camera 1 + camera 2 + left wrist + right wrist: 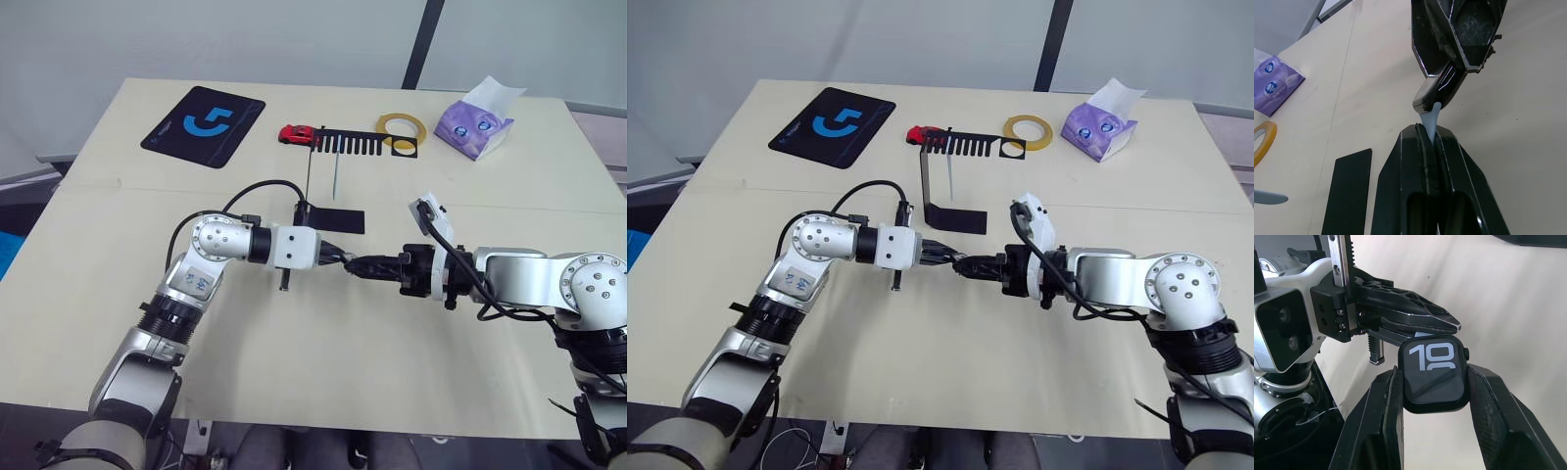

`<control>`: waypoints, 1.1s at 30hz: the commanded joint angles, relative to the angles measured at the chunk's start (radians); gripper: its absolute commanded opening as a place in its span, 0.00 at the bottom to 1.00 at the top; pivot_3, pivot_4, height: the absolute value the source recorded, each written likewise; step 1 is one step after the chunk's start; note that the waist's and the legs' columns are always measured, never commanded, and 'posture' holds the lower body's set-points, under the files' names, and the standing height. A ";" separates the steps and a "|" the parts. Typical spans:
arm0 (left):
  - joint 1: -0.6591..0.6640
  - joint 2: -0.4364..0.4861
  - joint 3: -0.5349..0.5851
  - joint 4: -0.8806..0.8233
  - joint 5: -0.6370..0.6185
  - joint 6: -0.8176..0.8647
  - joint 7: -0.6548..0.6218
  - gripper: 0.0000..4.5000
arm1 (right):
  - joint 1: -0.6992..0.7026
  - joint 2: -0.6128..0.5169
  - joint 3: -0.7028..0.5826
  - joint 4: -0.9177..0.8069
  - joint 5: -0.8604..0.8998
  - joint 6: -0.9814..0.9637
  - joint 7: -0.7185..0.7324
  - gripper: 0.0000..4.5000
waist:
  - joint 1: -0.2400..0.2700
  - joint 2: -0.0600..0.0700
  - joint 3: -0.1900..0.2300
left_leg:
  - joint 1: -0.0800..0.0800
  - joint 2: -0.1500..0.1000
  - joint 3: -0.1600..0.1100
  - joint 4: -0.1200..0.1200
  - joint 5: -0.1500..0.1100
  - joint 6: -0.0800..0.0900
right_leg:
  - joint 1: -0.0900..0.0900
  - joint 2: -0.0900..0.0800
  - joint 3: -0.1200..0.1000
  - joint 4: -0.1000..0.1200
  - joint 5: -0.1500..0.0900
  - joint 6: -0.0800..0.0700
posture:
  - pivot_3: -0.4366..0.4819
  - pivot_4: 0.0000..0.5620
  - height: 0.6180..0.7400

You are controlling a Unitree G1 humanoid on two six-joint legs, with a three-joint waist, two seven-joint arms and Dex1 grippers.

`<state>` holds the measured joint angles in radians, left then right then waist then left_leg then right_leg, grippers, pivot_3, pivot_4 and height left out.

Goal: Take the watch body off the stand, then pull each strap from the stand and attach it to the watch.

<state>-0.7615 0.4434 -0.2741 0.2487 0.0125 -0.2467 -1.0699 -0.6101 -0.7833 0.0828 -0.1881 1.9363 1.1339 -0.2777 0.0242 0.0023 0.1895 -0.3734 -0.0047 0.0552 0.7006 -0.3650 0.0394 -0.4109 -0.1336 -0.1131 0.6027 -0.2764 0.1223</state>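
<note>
Above the surface (323,333), in front of the stand (333,186), the right gripper (1434,382) has its jaws clamped on the watch body (1434,376), while the left gripper (1429,134) has its jaws pinched on a pale strap (1431,117) touching the watch's edge.

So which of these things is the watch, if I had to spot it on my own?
Start at the pale table, then find where the two metal arms meet over its middle. The right claw pinches the watch body there, with the left claw's pale strap touching it. It is the small black rounded square with white digits, unlike the red toy car.
</note>
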 commanded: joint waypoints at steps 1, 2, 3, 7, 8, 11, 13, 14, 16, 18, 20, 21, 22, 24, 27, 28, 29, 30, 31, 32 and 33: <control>-0.013 0.005 0.007 -0.040 -0.022 0.023 -0.009 0.00 | -0.008 -0.017 -0.020 -0.011 0.005 -0.016 0.015 0.33 | 0.000 0.000 0.000 | 0.000 0.000 0.000 0.000 0.000 0.000 | 0.000 0.000 0.000 0.000 0.000 0.000 | 0.48 0.27 0.98; -0.011 0.009 0.012 -0.048 -0.034 0.045 -0.016 0.00 | -0.009 -0.019 -0.022 -0.014 -0.007 -0.012 0.023 0.33 | 0.000 0.000 0.000 | 0.000 0.000 0.000 0.000 0.000 0.000 | 0.000 0.000 0.000 0.000 0.000 0.000 | 0.48 0.27 0.98; -0.010 0.011 0.017 -0.055 -0.043 0.061 -0.020 0.16 | -0.010 -0.019 -0.023 -0.017 -0.016 -0.010 0.028 0.33 | 0.000 0.000 0.000 | 0.000 0.000 0.000 0.000 0.000 0.000 | 0.000 0.000 0.000 0.000 0.000 0.000 | 0.48 0.27 0.98; 0.016 0.056 0.043 -0.117 -0.107 0.113 -0.076 0.51 | -0.023 -0.047 -0.031 -0.085 -0.175 0.021 0.131 0.33 | 0.000 0.000 0.000 | 0.000 0.000 0.000 0.000 0.000 0.000 | 0.000 0.000 0.000 0.000 0.000 0.000 | 0.48 0.27 0.98; 0.027 0.080 0.059 -0.145 -0.136 0.148 -0.094 0.63 | -0.023 -0.057 -0.032 -0.108 -0.215 0.025 0.166 0.33 | -0.001 0.000 0.000 | 0.000 0.000 0.000 0.000 0.000 0.000 | 0.000 0.000 0.000 0.000 0.000 0.000 | 0.48 0.27 0.98; 0.056 0.151 0.107 -0.235 -0.260 0.301 -0.168 0.94 | -0.024 -0.104 -0.028 -0.196 -0.378 0.023 0.319 0.33 | -0.004 0.000 0.000 | -0.001 0.000 -0.001 0.000 0.000 0.000 | -0.001 0.001 0.000 -0.001 0.000 0.000 | 0.48 0.27 0.98; 0.059 0.181 0.138 -0.283 -0.350 0.420 -0.201 0.99 | -0.022 -0.148 -0.005 -0.264 -0.523 -0.016 0.454 0.33 | -0.003 0.000 0.000 | -0.001 0.001 -0.001 0.000 0.000 0.000 | -0.001 0.001 0.000 -0.001 0.000 0.000 | 0.48 0.27 0.98; 0.052 0.194 0.152 -0.302 -0.394 0.483 -0.213 0.99 | -0.020 -0.177 0.014 -0.305 -0.615 -0.057 0.544 0.33 | -0.002 0.001 0.000 | -0.001 0.001 -0.001 0.000 0.000 0.000 | 0.000 0.001 0.000 -0.001 0.000 0.000 | 0.48 0.27 0.98; 0.033 0.213 0.168 -0.326 -0.453 0.577 -0.231 0.99 | -0.005 -0.219 0.041 -0.364 -0.761 -0.137 0.698 0.33 | 0.001 0.001 0.000 | -0.001 0.000 -0.002 0.000 0.000 0.000 | 0.000 0.001 0.000 -0.001 0.000 0.000 | 0.48 0.27 0.98; 0.020 0.224 0.166 -0.339 -0.472 0.616 -0.245 0.99 | 0.019 -0.256 0.066 -0.413 -0.905 -0.244 0.834 0.33 | 0.003 0.001 0.000 | -0.001 -0.001 -0.003 0.000 0.000 0.000 | 0.001 0.001 0.000 -0.002 0.000 0.001 | 0.48 0.27 0.98; 0.016 0.228 0.157 -0.347 -0.462 0.601 -0.256 0.99 | 0.049 -0.283 0.084 -0.447 -1.026 -0.342 0.946 0.33 | 0.002 0.000 0.000 | -0.002 -0.001 -0.003 0.000 0.000 0.000 | 0.001 0.001 0.000 -0.003 0.001 0.001 | 0.48 0.27 0.98; 0.021 0.228 0.150 -0.351 -0.450 0.581 -0.263 0.99 | 0.067 -0.292 0.087 -0.460 -1.075 -0.387 0.994 0.33 | 0.001 0.000 0.000 | -0.002 -0.001 -0.003 0.000 0.000 0.001 | 0.001 0.001 0.001 -0.003 0.001 0.002 | 0.48 0.27 0.98; 0.029 0.227 0.145 -0.357 -0.441 0.566 -0.265 0.99 | 0.085 -0.300 0.091 -0.471 -1.127 -0.437 1.037 0.33 | 0.001 0.000 0.000 | -0.002 -0.002 -0.002 0.000 0.000 0.001 | 0.001 0.001 0.001 -0.004 0.001 0.002 | 0.48 0.27 0.98; 0.039 0.222 0.140 -0.364 -0.434 0.554 -0.262 0.99 | 0.117 -0.301 0.093 -0.483 -1.202 -0.504 1.092 0.33 | 0.001 0.000 0.000 | -0.002 -0.001 -0.002 0.000 0.000 0.000 | 0.001 0.002 0.001 -0.004 0.001 0.002 | 0.48 0.27 0.98; 0.040 0.212 0.137 -0.366 -0.429 0.551 -0.247 0.99 | 0.135 -0.284 0.088 -0.477 -1.267 -0.533 1.121 0.33 | -0.001 0.000 0.000 | -0.001 -0.001 -0.001 0.001 0.000 0.000 | 0.001 0.002 0.001 -0.003 0.001 0.002 | 0.48 0.27 0.98; 0.040 0.209 0.135 -0.368 -0.430 0.554 -0.245 0.99 | 0.135 -0.280 0.088 -0.471 -1.288 -0.539 1.127 0.33 | -0.001 0.000 0.000 | -0.001 -0.001 -0.001 0.001 0.000 0.000 | 0.001 0.002 0.001 -0.003 0.001 0.002 | 0.48 0.27 0.98; 0.042 0.207 0.134 -0.373 -0.433 0.557 -0.244 0.99 | 0.135 -0.275 0.088 -0.467 -1.301 -0.540 1.132 0.33 | -0.001 0.000 0.000 | -0.001 -0.001 -0.001 0.001 0.000 0.000 | 0.001 0.002 0.001 -0.002 0.001 0.002 | 0.48 0.27 0.98; 0.045 0.209 0.133 -0.381 -0.439 0.564 -0.249 0.99 | 0.135 -0.270 0.086 -0.465 -1.310 -0.537 1.137 0.33 | -0.001 0.000 0.000 | -0.001 -0.001 -0.001 0.001 0.000 0.000 | 0.001 0.002 0.001 -0.002 0.001 0.002 | 0.48 0.27 0.98; 0.047 0.209 0.132 -0.386 -0.442 0.568 -0.252 0.99 | 0.135 -0.264 0.084 -0.462 -1.318 -0.534 1.143 0.33 | 0.000 0.000 0.000 | -0.001 -0.001 -0.001 0.001 0.000 0.000 | 0.001 0.002 0.001 -0.002 0.001 0.002 | 0.48 0.27 0.98; 0.051 0.212 0.132 -0.391 -0.445 0.570 -0.255 0.99 | 0.134 -0.259 0.081 -0.460 -1.320 -0.528 1.147 0.33 | 0.000 0.000 0.000 | -0.001 -0.001 -0.001 0.001 0.000 0.000 | 0.001 0.002 0.001 -0.002 0.001 0.002 | 0.48 0.27 0.98; 0.054 0.215 0.132 -0.394 -0.445 0.572 -0.257 0.99 | 0.133 -0.253 0.078 -0.458 -1.323 -0.524 1.151 0.33 | 0.000 0.000 0.000 | -0.001 -0.001 -0.002 0.001 0.000 0.000 | 0.001 0.002 0.001 -0.002 0.001 0.002 | 0.48 0.27 0.98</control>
<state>-0.7150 0.6485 -0.1457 -0.1106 -0.4220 0.3245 -1.3225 -0.4724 -1.0465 0.1912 -0.6298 0.6218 0.6140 0.8613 0.0237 0.0027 0.1899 -0.3741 -0.0057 0.0536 0.7013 -0.3653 0.0398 -0.4101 -0.1316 -0.1120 0.6003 -0.2753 0.1242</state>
